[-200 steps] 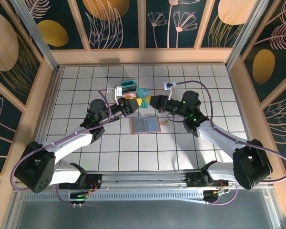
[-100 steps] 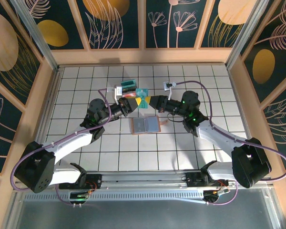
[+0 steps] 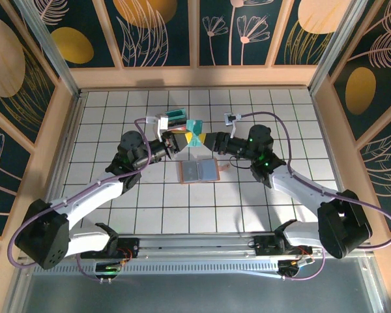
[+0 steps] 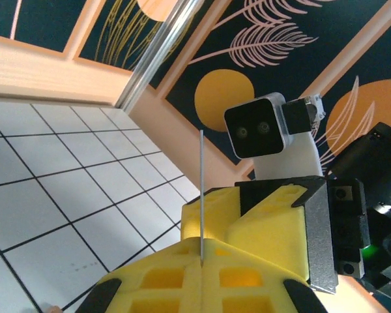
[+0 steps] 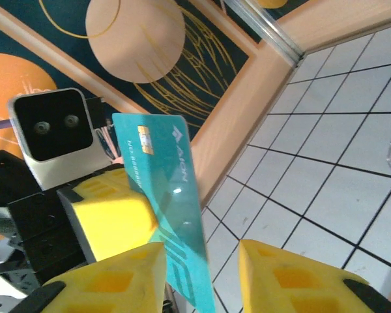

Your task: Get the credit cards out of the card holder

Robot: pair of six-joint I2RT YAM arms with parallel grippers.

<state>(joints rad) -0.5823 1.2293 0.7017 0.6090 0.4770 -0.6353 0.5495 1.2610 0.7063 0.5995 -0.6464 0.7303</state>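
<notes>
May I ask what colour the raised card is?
The card is teal with a gold chip, clearest in the right wrist view.

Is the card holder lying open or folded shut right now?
Open: the card holder lies spread flat on the tiles, two grey-blue inner panels facing up. Cannot tell whether anything remains inside.

The teal card seems to read "AION"
</notes>
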